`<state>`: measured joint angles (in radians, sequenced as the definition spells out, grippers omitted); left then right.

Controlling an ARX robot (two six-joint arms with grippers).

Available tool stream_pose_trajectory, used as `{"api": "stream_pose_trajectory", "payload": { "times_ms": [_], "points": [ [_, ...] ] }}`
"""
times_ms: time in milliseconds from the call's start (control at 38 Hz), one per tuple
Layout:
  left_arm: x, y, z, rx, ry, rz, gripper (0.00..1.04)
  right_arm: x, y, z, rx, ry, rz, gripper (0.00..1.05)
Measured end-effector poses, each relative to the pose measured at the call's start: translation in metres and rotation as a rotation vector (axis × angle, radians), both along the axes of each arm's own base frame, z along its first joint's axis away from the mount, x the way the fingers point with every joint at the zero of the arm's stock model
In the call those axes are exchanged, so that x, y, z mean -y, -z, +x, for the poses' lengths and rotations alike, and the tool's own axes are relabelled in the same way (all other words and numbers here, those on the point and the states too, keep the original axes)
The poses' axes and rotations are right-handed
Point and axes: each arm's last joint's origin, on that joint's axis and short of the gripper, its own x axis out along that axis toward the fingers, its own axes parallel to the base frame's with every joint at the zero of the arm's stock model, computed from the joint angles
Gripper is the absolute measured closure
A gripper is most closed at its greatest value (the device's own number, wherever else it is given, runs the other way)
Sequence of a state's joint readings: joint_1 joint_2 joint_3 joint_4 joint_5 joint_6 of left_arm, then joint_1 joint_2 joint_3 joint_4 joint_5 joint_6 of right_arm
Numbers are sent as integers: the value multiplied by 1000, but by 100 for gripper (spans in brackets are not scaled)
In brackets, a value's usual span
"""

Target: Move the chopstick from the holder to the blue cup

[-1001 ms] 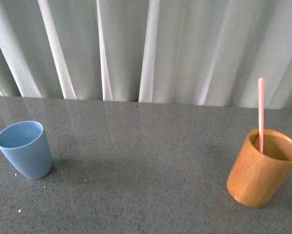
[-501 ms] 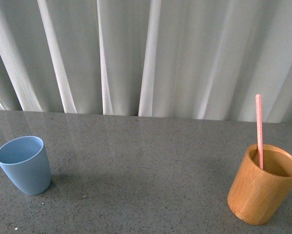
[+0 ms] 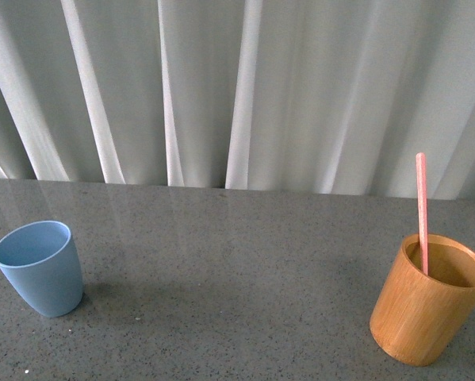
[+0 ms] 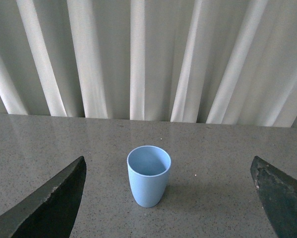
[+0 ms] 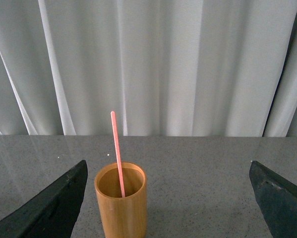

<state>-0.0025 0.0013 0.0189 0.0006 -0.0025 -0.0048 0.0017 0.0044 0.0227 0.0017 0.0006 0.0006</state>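
Observation:
A light blue cup (image 3: 40, 267) stands empty on the grey table at the left. At the right stands the orange-brown wooden holder (image 3: 427, 299), with a pink chopstick (image 3: 421, 208) upright inside it and rising well above its rim. Neither arm shows in the front view. The left wrist view has the blue cup (image 4: 148, 174) some way ahead of my open left gripper (image 4: 169, 198), whose dark fingers (image 4: 54, 203) frame the picture. The right wrist view has the holder (image 5: 121, 201) and chopstick (image 5: 117, 151) ahead of my open right gripper (image 5: 168, 201), toward one finger (image 5: 59, 203).
A speckled grey tabletop (image 3: 237, 286) stretches between the cup and the holder. A pleated white curtain (image 3: 237, 87) hangs along the table's far edge.
Over the last second the front view shifted so that both cup and holder sit lower in the picture. Since half a second ago nothing has moved.

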Motion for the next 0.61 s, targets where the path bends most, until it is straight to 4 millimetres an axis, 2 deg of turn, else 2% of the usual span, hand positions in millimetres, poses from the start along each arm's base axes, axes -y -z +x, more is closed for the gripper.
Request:
{"api": "stream_pose_trajectory", "payload": {
  "times_ms": [184, 343, 422, 527, 606],
  "points": [
    [0, 0, 0, -1, -1, 0, 7, 0, 0, 0, 0, 0, 0, 10],
    [-2, 5, 5, -280, -326, -102, 7, 0, 0, 0, 0, 2, 0, 10],
    [-4, 4, 12, -334, -375, -132, 7, 0, 0, 0, 0, -1, 0, 10],
    [-10, -9, 24, -343, -387, -160, 7, 0, 0, 0, 0, 0, 0, 10],
    [-17, -28, 41, -382, -380, -178, 7, 0, 0, 0, 0, -1, 0, 10]
  ]
}}
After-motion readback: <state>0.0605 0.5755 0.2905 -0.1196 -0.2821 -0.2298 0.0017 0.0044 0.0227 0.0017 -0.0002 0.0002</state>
